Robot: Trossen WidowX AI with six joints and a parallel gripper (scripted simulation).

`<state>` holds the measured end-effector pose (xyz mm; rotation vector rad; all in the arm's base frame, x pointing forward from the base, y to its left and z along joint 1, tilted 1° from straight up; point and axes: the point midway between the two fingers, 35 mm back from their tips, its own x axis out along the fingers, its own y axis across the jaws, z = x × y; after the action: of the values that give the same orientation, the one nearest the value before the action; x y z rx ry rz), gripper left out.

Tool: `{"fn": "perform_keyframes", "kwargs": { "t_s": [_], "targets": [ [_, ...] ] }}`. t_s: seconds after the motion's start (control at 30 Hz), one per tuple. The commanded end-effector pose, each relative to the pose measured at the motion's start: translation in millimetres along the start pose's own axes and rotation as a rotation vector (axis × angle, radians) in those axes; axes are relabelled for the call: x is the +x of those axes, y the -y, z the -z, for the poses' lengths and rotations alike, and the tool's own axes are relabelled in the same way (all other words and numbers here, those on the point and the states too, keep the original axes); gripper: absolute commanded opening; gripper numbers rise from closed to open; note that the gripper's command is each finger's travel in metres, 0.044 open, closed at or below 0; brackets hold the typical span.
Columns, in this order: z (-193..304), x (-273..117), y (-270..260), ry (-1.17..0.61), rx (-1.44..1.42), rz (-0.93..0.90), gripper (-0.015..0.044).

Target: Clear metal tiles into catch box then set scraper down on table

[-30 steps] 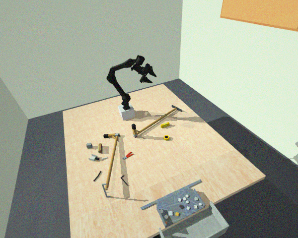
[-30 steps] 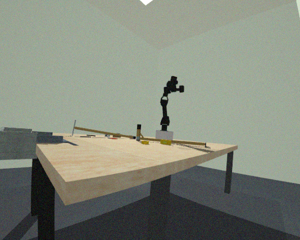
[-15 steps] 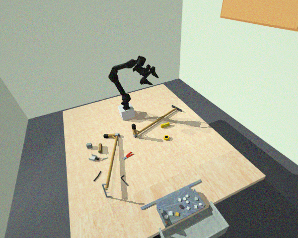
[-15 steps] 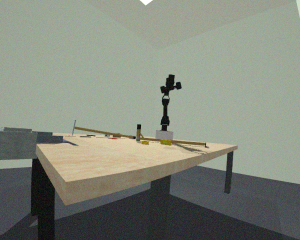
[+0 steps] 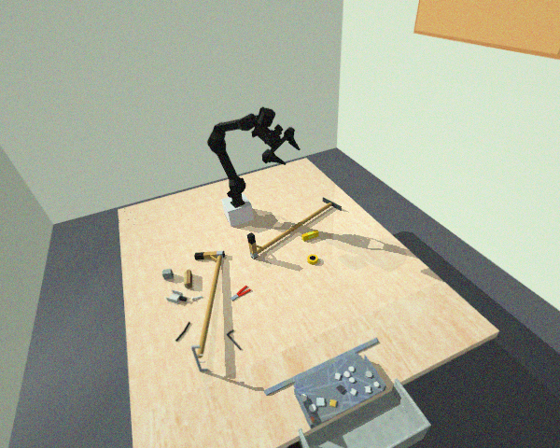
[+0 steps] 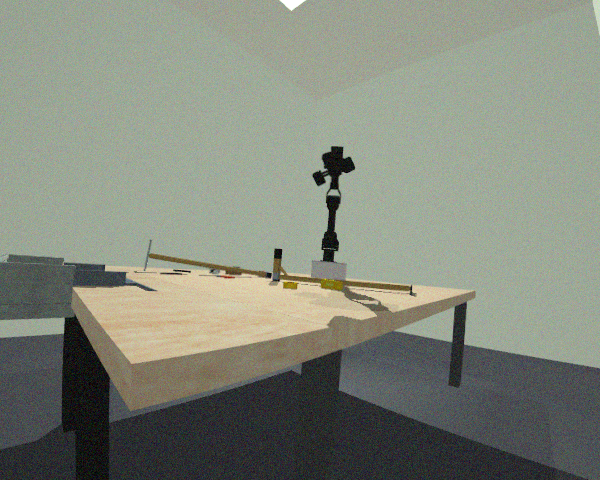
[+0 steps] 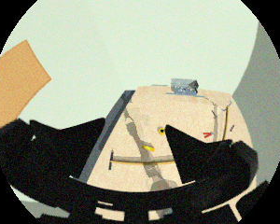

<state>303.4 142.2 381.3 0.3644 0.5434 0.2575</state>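
My gripper (image 5: 291, 155) (image 7: 135, 125) is open and empty, high above the table near the arm's base. One long wooden-handled tool (image 5: 295, 228) (image 6: 372, 284) (image 7: 135, 161) lies below it, with a dark flat head at the right and an upright black-tipped grip at its near end. Another long-handled tool (image 5: 212, 303) (image 6: 202, 262) lies at the left, its grip on its side and its thin metal head standing up. The steel plate (image 5: 314, 383) holds several pale metal tiles (image 5: 320, 400) and a yellow one (image 5: 333, 402). The catch box (image 5: 391, 424) (image 6: 29, 289) hangs at its far end; its floor is partly hidden.
A yellow block (image 5: 310, 235) and a yellow tape measure (image 5: 313, 259) lie near the right tool. Red-handled pliers (image 5: 242, 292), a hex key (image 5: 233, 339), a black rod (image 5: 183, 330), a wooden block (image 5: 188, 278) and a grey block (image 5: 167, 273) lie around the left tool.
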Motion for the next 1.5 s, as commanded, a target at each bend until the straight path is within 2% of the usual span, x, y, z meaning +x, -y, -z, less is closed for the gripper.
{"fn": "perform_keyframes", "kwargs": {
  "t_s": [0.0, 1.47],
  "targets": [
    [-12, 5, 8, 0.034, 0.056, 0.026, 0.0440],
    [-116, 37, 138, 0.392, 0.586, 0.266, 0.0440]
  ]
}}
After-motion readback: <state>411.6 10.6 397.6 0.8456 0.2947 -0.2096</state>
